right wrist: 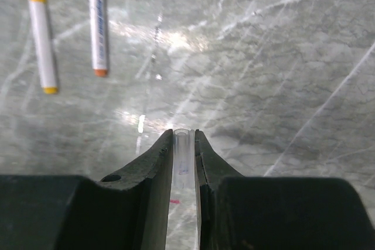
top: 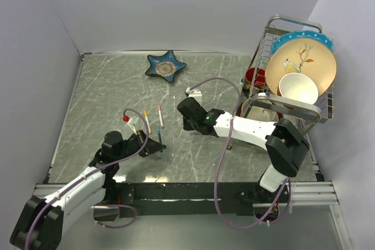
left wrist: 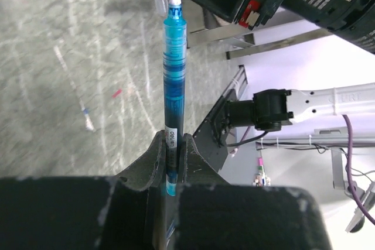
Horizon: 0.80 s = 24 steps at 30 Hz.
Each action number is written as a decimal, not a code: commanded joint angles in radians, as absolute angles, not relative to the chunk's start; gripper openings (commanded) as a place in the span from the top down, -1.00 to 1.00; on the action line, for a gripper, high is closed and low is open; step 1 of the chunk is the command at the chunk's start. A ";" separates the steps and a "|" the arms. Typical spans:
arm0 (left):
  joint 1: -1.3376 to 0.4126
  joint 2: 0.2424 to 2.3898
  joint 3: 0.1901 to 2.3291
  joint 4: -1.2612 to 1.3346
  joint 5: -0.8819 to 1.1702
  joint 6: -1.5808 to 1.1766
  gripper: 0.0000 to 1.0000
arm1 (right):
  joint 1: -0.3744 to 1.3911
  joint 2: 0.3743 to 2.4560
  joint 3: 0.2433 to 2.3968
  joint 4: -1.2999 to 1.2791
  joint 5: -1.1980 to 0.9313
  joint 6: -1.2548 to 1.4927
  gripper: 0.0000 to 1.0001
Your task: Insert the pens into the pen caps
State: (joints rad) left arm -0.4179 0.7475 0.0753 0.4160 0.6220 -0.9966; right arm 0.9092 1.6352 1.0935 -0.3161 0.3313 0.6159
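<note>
Top view, 12 o'clock = far edge of the table. Your left gripper [top: 157,144] is pinched narrow on the blue pen [top: 161,143], gripping it low on the barrel. In the left wrist view the barrel stands out of the jaws with its bare needle tip free at the far end. In the top view the pen's long axis runs roughly 12 to 6. I judge the tip to be at the 12 end, though that view is too small to confirm it. Your right gripper [top: 183,122] sits near, at about 1 to 2 o'clock from the pen. It is closed on the clear cap [right wrist: 182,162], a short transparent tube held lengthwise between the jaws, open mouth facing out past the fingertips toward the tabletop [top: 105,98]. The relation that matters: tip and mouth are near but not on one line. Judgement: you will have to turn a wrist until the two axes agree before closing the gap, and the thin tip leaves little slack. The yellow-ended pen [top: 146,121] and the orange-ended pen [top: 160,116] lie parallel and apart on the tabletop, just beside the blue pen at 11 to 12 o'clock; mind them. Whether these two are already capped I cannot tell. Surface: grey marbled, flat, with glare in the right wrist view. Room: star-shaped dish [top: 166,67] well apart at 12 o'clock, dish rack [top: 293,19] well apart at 2 o'clock.
</note>
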 commanded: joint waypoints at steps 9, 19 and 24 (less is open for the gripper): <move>-0.529 0.888 0.077 0.751 0.617 -1.029 0.98 | 0.914 1.483 1.101 -0.161 0.322 0.713 0.83; -0.591 0.971 0.112 0.796 0.600 -1.009 0.98 | 0.934 1.444 1.106 -0.114 0.259 0.755 0.83; -0.592 0.979 0.129 0.779 0.604 -1.000 0.98 | 0.951 1.420 1.078 -0.095 0.259 0.767 0.83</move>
